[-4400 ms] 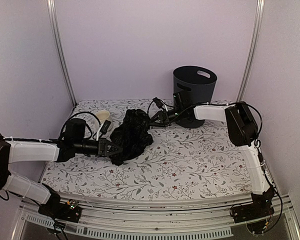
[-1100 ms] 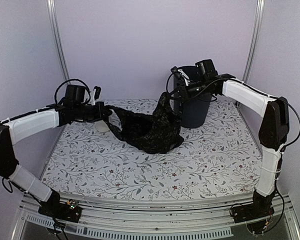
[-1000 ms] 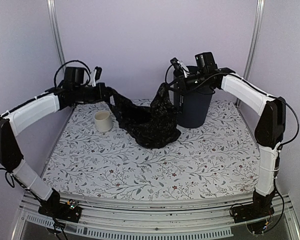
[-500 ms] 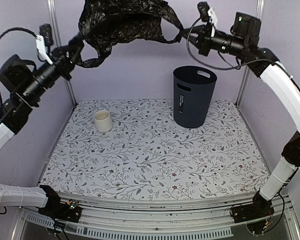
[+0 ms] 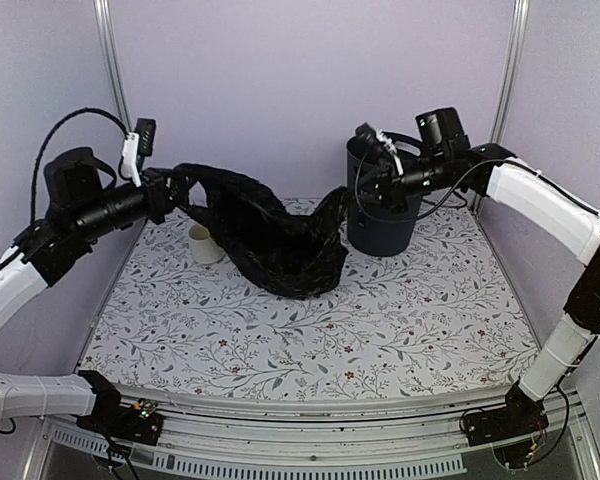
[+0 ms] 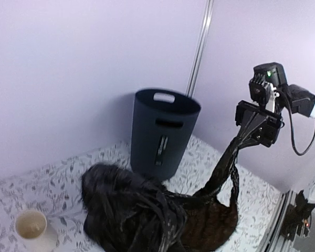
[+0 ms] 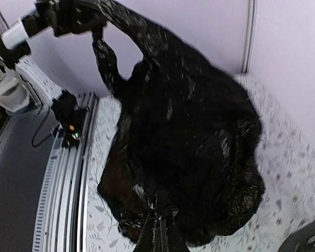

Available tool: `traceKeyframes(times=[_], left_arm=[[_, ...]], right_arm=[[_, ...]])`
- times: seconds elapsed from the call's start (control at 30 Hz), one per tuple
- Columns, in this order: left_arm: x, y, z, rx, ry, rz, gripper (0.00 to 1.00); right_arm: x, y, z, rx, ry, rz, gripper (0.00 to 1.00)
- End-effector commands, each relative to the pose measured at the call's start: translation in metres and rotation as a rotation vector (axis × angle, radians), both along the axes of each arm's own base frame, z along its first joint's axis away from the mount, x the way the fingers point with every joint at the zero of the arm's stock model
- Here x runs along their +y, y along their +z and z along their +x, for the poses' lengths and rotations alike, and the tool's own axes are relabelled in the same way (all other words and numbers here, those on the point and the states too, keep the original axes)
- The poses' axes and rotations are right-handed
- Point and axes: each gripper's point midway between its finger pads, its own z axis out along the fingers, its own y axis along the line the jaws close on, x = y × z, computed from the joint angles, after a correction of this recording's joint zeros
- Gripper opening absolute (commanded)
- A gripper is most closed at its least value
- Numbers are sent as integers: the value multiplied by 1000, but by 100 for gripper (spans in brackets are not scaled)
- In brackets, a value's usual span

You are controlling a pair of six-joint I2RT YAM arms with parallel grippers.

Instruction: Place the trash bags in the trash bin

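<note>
The black trash bag (image 5: 280, 240) hangs stretched between my two grippers, and its sagging middle is above the table left of the trash bin (image 5: 390, 222). My left gripper (image 5: 170, 192) is shut on the bag's left end, above the table. My right gripper (image 5: 365, 190) is shut on the bag's right end, just in front of the bin's rim. In the left wrist view the bag (image 6: 147, 210) fills the bottom, with the bin (image 6: 163, 131) behind it and the right gripper (image 6: 254, 126) pinching a twisted corner. In the right wrist view the bag (image 7: 184, 131) is behind my fingers.
A small cream cup (image 5: 206, 243) stands on the floral table at the back left, partly behind the bag; it also shows in the left wrist view (image 6: 32, 229). Purple walls and metal posts (image 5: 115, 90) close in the back and sides.
Both arms have come down from high up. The bag, held overhead half a second ago, now sags above the table left of the bin. Both grippers still hold it.
</note>
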Motion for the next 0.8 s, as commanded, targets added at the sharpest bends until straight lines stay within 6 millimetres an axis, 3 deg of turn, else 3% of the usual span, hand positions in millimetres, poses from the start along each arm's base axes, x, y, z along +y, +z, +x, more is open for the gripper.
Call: traceKeyframes(times=[0.0,0.13,0.33,0.47,0.57,0.67,0.77], left_arm=[[-1,8,15,49,36,-6,0],[-10,-17,29,178,32,-10,0],[-7,-62,61,323,77,-33,0],[1,-53,94,287,94,-55,0],[8,-21,124,208,115,-33,0],[8,55,139,45,117,-17,0],[11,133,126,-122,119,-23,0]], right_arm=[[-8,86,-16,-34,80,192,2],[-4,84,13,5,-20,181,2],[4,43,58,81,-165,113,2],[9,26,97,69,-253,76,2],[7,48,128,-17,-300,100,2],[-1,99,144,-179,-338,149,2],[-9,160,132,-360,-331,212,2]])
